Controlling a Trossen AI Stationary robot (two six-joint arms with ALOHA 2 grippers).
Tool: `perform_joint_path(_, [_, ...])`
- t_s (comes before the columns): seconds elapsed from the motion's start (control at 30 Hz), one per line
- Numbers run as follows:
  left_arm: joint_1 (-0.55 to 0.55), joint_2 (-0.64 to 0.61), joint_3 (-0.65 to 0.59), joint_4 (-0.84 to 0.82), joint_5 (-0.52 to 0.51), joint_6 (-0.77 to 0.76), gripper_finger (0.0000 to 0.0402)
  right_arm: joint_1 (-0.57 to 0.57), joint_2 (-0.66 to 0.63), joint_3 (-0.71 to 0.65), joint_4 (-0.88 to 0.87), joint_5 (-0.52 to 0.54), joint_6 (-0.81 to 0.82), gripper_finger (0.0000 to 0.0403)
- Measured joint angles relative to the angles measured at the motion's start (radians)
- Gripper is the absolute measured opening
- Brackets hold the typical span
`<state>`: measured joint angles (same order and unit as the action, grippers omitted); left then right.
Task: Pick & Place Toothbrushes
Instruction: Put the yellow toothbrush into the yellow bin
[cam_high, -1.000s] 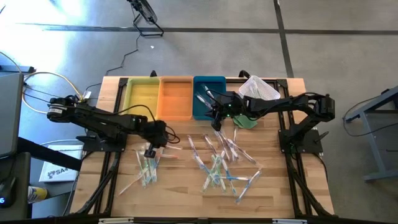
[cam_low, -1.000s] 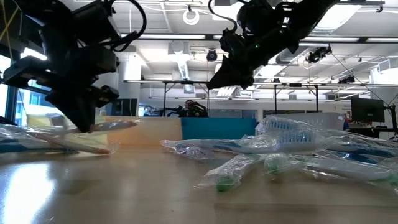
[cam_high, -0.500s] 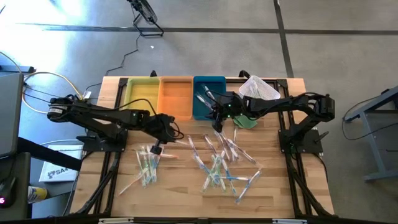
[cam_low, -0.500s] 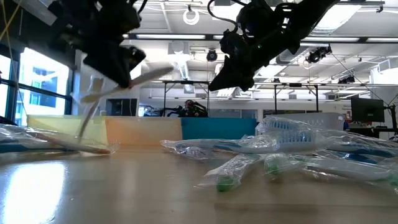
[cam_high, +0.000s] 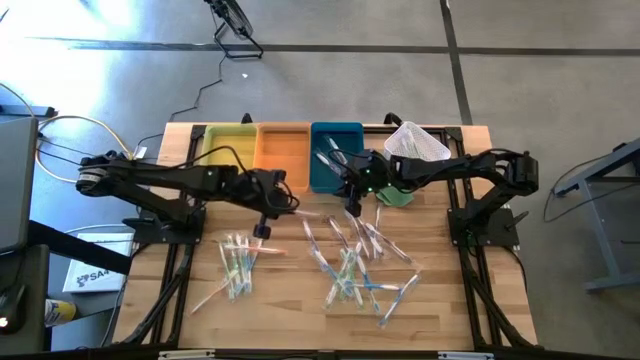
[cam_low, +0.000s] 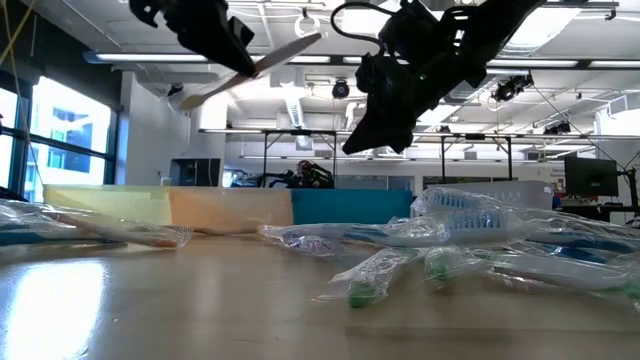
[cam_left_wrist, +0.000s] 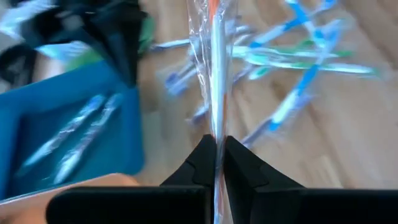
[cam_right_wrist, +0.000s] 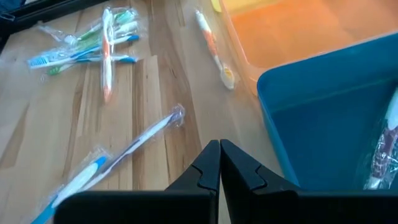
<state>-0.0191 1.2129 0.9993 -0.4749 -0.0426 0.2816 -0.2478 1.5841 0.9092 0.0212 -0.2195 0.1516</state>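
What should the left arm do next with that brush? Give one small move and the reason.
Probably carry it a little farther toward the orange tray before letting go. The left gripper is shut on an orange-handled toothbrush in its clear wrapper, lifted well above the table, near the tray's front edge but apparently not yet over it.

Toothbrushes (cam_high: 350, 262) litter mid-table; front left corner free.

Trays (cam_high: 283, 150): side by side along the table's (cam_high: 290, 310) far edge.
Basket (cam_high: 415, 142): right of trays.
Toothbrushes (cam_high: 350, 262): scattered before the trays.
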Motion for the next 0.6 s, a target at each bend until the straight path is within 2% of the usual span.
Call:
perform_joint_path(0.27, [0.011, 0.0, 0.077, -0.231, -0.282, -0.025, 0.0009, 0.0, 0.0, 0.0, -0.019, 0.0, 0.0, 0.0004])
perform_joint_path(0.4, [0.074, -0.022, 0.081, -0.355, -0.341, -0.101, 0.0009, 0.0, 0.0, 0.0, -0.019, 0.0, 0.0, 0.0004])
perform_joint_path(0.47, [0.106, -0.036, 0.08, -0.413, -0.404, -0.141, 0.0009, 0.0, 0.0, 0.0, -0.018, 0.0, 0.0, 0.0004])
perform_joint_path(0.53, [0.14, -0.05, 0.067, -0.429, -0.484, -0.156, 0.0009, 0.0, 0.0, 0.0, -0.018, 0.001, 0.0, 0.0004])
perform_joint_path(0.6, [0.186, -0.075, 0.046, -0.437, -0.508, -0.156, 0.0009, 0.0, 0.0, 0.0, -0.017, 0.003, 0.0, 0.0004])
